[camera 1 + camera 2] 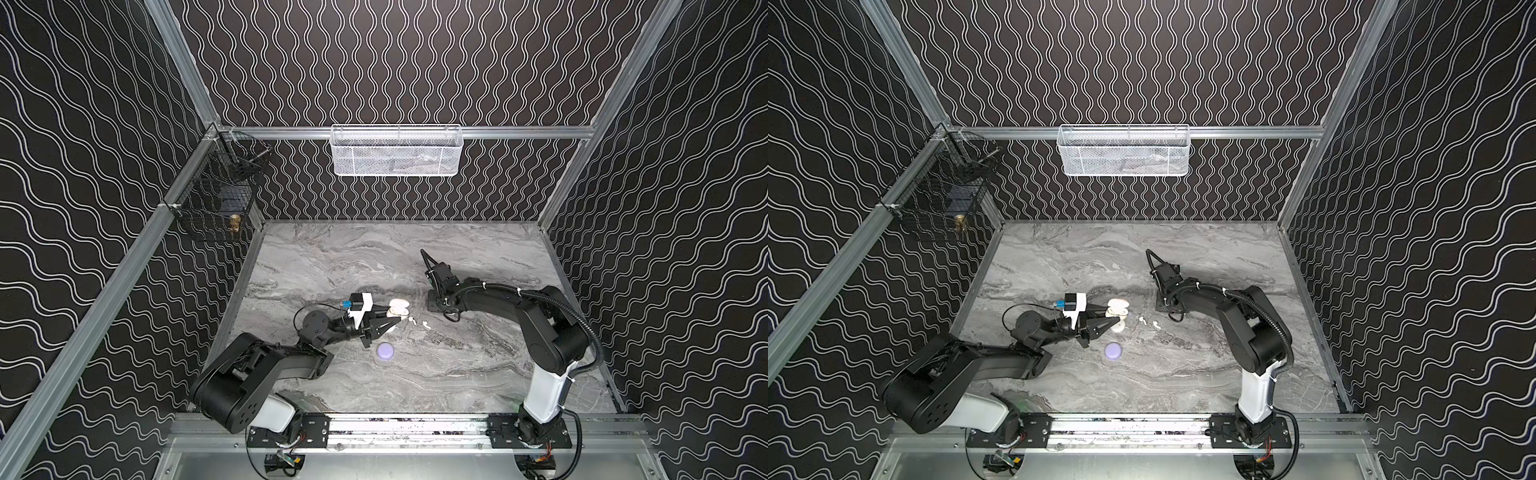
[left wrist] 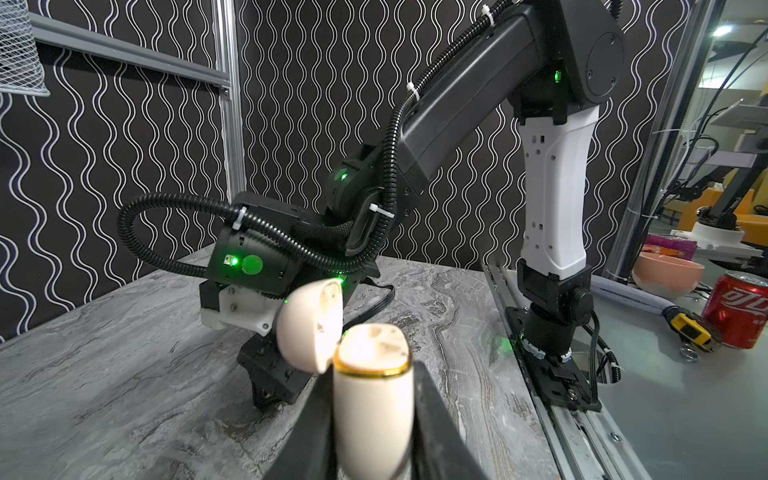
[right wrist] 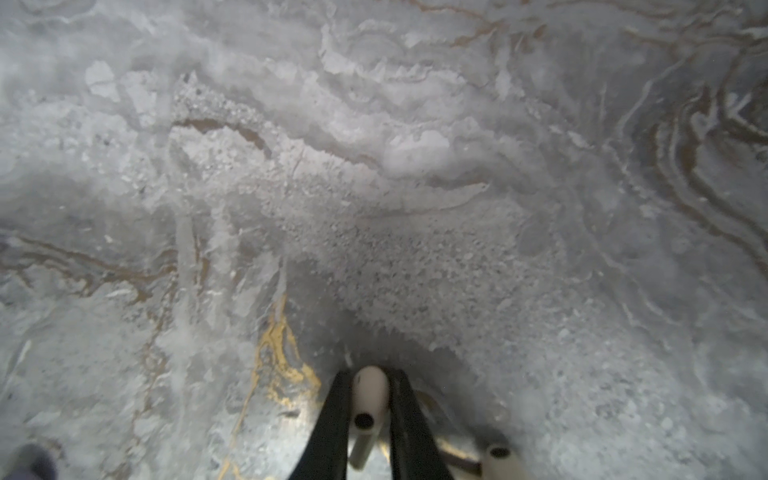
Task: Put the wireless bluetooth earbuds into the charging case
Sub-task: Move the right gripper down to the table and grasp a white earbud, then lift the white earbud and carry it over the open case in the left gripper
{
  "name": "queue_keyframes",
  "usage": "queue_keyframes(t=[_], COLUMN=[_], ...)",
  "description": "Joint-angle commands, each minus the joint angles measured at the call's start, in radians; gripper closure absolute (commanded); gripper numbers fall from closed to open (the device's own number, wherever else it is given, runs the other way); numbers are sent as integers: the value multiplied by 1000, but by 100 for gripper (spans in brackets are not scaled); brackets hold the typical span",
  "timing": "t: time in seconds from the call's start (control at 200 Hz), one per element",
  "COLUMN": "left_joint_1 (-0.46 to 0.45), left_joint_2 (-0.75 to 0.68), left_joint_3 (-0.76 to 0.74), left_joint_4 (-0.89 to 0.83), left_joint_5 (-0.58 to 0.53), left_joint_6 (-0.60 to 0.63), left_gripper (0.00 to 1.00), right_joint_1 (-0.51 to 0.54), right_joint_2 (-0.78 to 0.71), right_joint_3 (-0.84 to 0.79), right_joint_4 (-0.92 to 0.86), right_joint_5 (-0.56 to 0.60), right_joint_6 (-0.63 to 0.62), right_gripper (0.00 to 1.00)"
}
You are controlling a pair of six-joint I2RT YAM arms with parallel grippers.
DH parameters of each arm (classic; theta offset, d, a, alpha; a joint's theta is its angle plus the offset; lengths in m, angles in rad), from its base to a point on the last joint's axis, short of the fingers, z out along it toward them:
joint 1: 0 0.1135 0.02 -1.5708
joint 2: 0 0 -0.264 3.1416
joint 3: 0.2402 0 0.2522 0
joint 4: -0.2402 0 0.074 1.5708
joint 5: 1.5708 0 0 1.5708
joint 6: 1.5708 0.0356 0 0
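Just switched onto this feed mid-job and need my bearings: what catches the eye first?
An open cream charging case, lid flipped back, stands upright clamped in the left gripper at mid-table. In the right wrist view the right gripper is empty, with a cream earbud beyond its fingers on the marble table, a second earbud lying beside it. A closed lavender case sits nearby, toward the front edge.

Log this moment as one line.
left claw: shut on open cream case | right claw: empty | lavender case: closed, on table
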Motion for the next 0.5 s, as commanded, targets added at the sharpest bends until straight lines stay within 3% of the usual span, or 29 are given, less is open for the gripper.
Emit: queue_keyframes(t=[0.0, 0.28, 0.495], left_joint_1=[1, 2, 25], left_joint_2=[5, 40, 64], left_joint_3=[3, 6, -9], left_joint_4=[31, 29, 28], left_joint_5=[-6, -50, -123], left_joint_6=[-1, -20, -39], left_gripper=[100, 100, 100], right_joint_1=[20, 129, 278], right_joint_2=[-46, -225, -421], right_joint_3=[-3, -33, -56], right_joint_4=[-16, -20, -26], right_joint_5=[50, 240, 381], right_joint_6=[15, 50, 94], right_gripper=[84, 86, 87])
